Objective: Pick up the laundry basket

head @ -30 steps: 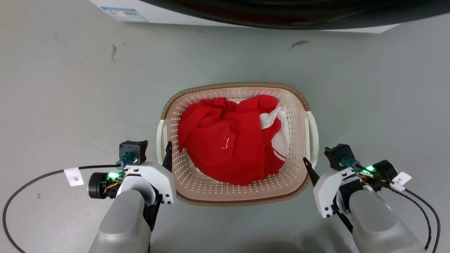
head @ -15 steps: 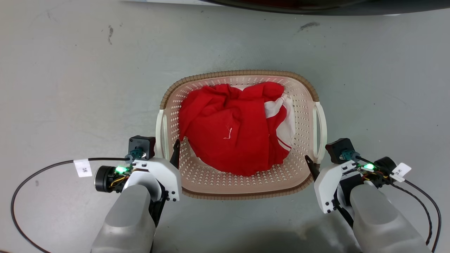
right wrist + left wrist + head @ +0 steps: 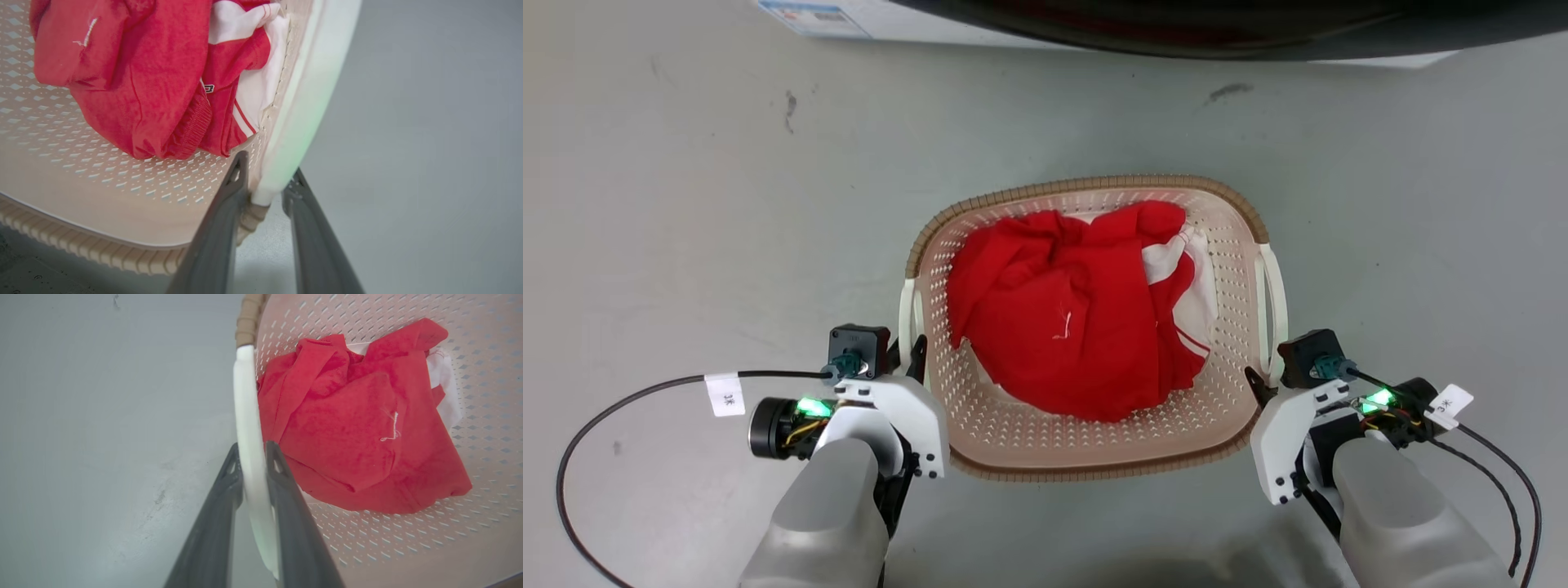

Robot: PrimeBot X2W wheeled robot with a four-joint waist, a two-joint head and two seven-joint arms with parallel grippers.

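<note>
Overhead, in the head view, the laundry basket (image 3: 1086,184) lies in the middle, with red clothing (image 3: 1062,327) heaped inside. Its brown far rim is well apart from the washing machine (image 3: 1143,33) along the top edge. Open grey floor (image 3: 686,204) spreads to either side. The left gripper (image 3: 908,355) is at the near end of the left handle (image 3: 907,310), and the right gripper (image 3: 1262,380) is at the near end of the right handle (image 3: 1276,294).

In the left wrist view, the two dark fingers (image 3: 286,490) are clamped on the white handle, one against each face. Floor lies outside them and the clothing just inside.

In the right wrist view, the fingers straddle the handle's near end where it meets the rim, both pressed against it. Open floor runs off beyond the outer finger.
</note>
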